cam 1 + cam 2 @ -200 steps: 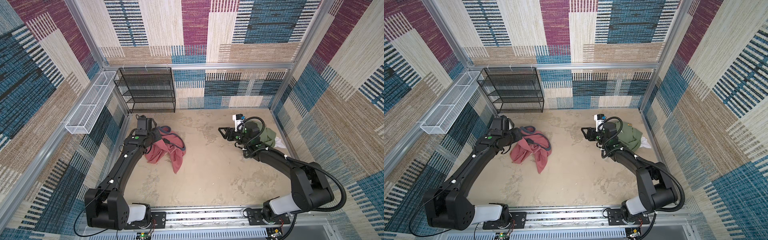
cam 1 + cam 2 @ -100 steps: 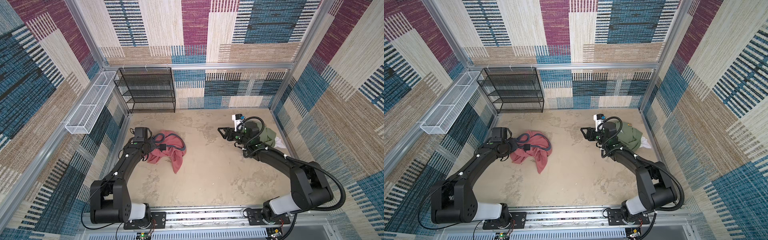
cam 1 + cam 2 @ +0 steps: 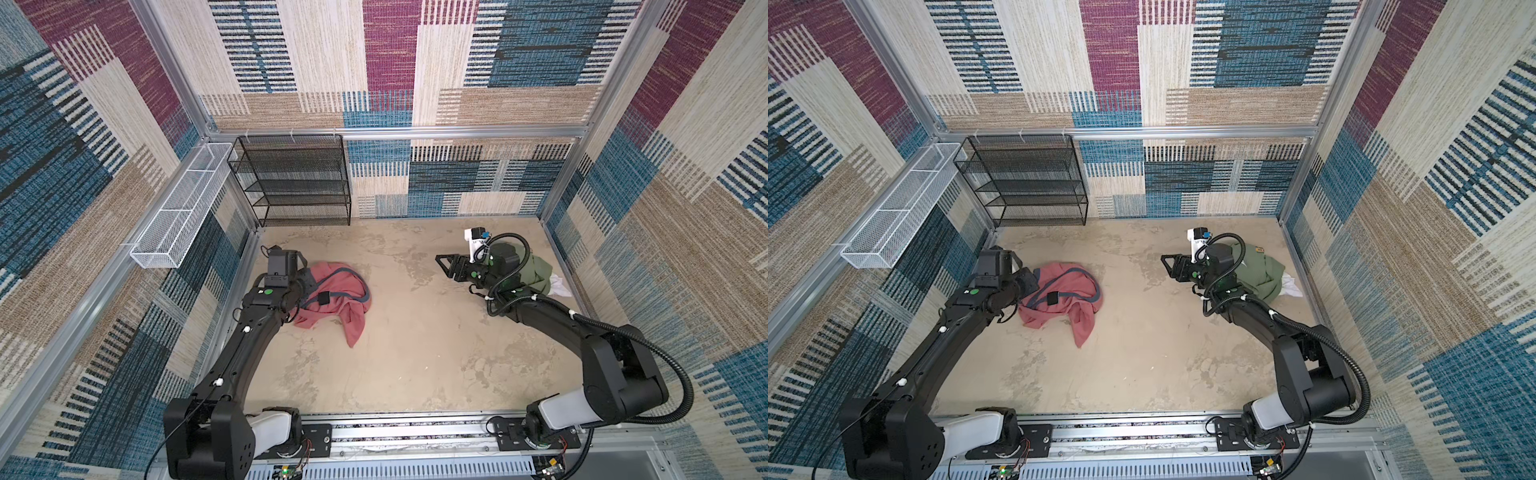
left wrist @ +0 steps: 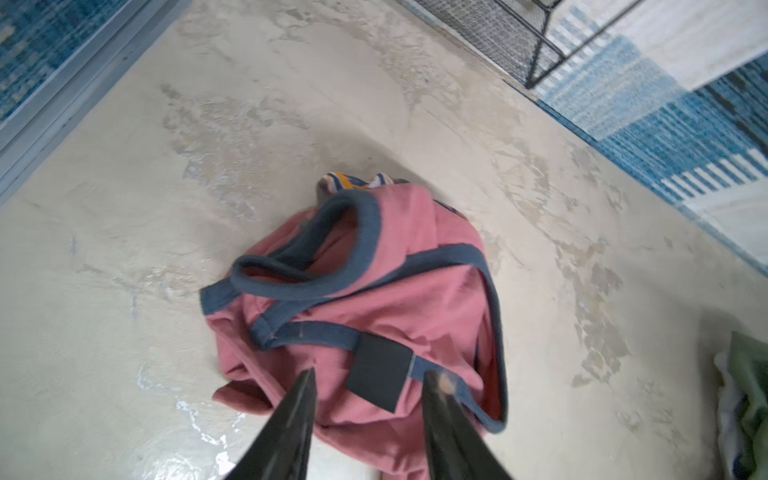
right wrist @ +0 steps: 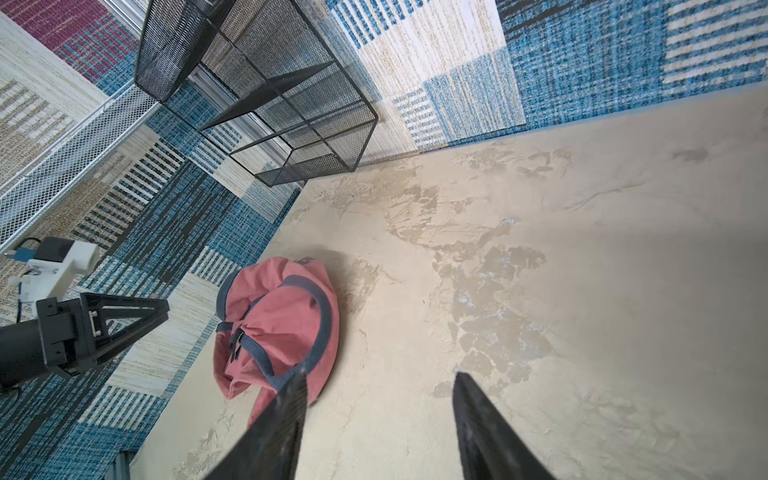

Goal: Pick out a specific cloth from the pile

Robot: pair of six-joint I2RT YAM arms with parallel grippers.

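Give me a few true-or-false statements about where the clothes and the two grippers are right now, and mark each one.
1. The cloth lies on the floor apart from the pile. True.
2. The left gripper is clamped on the cloth. False: its jaws stand apart and the cloth lies free on the floor.
3. The right gripper holds the olive-green garment. False: it is open and empty over bare floor.
4. The black mesh shelf stands against the back wall. True.
5. The white garment lies on the cloth. False: it sticks out beside the olive-green garment, near the right wall.
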